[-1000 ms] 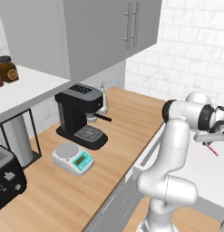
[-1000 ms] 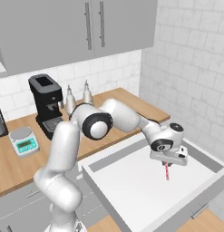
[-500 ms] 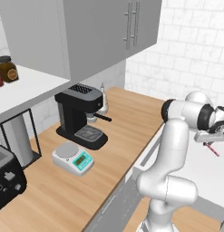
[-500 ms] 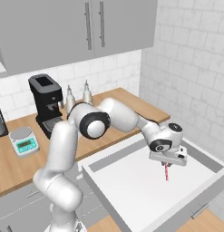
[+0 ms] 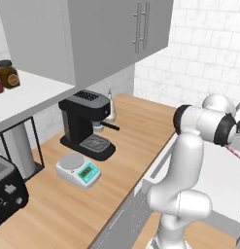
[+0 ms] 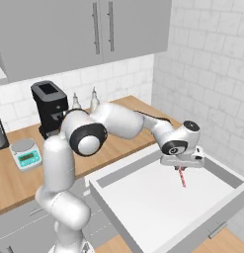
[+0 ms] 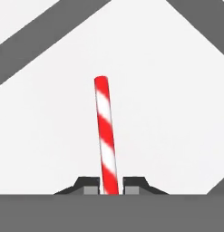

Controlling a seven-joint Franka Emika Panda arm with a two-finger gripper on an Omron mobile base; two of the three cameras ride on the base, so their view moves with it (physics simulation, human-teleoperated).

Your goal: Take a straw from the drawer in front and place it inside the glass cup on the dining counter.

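Above the open drawer (image 6: 227,184), the gripper (image 6: 182,167) is clamped nearly shut on the straw (image 6: 182,177). It holds the straw's top end, the rest hanging down over the pale drawer floor

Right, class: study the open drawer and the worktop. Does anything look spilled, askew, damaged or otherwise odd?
Nothing stands out. The red-and-white striped straw hangs from the shut two-finger gripper over the wide light-grey drawer, as intended. The black coffee machine and small kitchen scale sit squarely on the wooden worktop.
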